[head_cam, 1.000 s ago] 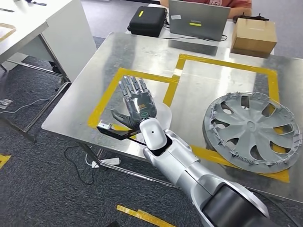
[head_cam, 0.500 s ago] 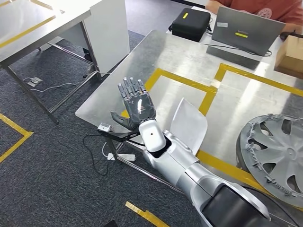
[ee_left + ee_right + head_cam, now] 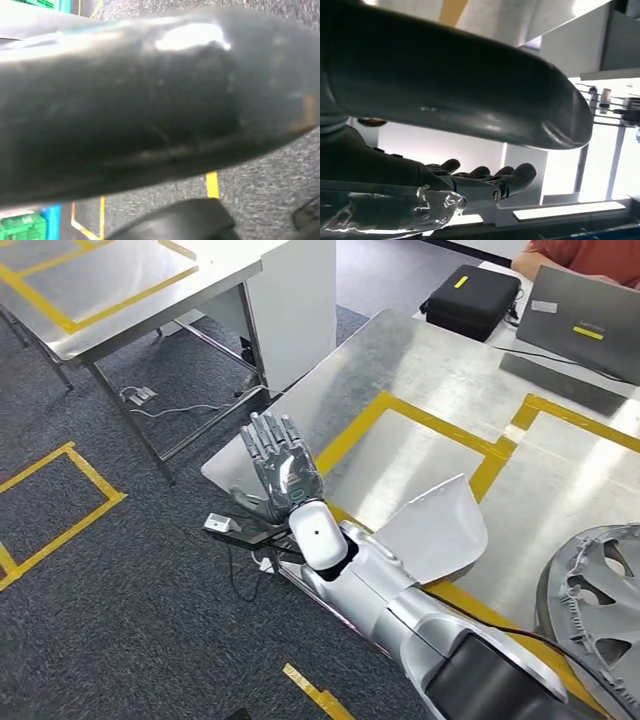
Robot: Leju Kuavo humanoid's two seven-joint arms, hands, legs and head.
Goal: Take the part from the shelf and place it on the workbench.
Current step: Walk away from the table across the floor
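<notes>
Your right robot hand (image 3: pixel 281 468) was raised over the near corner of the metal desk (image 3: pixel 423 370), fingers spread and straight, thumb out to the side, nothing in it. In the right wrist view the same fingers (image 3: pixel 508 179) stretched out flat, with a long dark rounded shape across the picture that you couldn't identify. The part, a grey hubcap (image 3: pixel 596 615), lay flat on the desk at the far right, cut off by the picture's edge, overlapping the yellow tape line (image 3: pixel 483 605) along the near side of the desk. It sat well apart from the right robot hand. A white curved sheet (image 3: pixel 438 530) lay on the desk just beside the silver forearm (image 3: pixel 377 585), between hand and hubcap. Yellow tape made a rectangle on the desk top. At the far side sat a black case (image 3: pixel 469 300) and a grey laptop (image 3: pixel 585 325), with a person in a red top (image 3: pixel 596 258) behind it. A second desk (image 3: pixel 113 300) with yellow tape stood to the left across grey carpet (image 3: pixel 113 620). A small white box (image 3: pixel 219 523) showed at the desk's near corner below the thumb. The left wrist view was dark and blurred, so you couldn't tell the left robot hand's state.
</notes>
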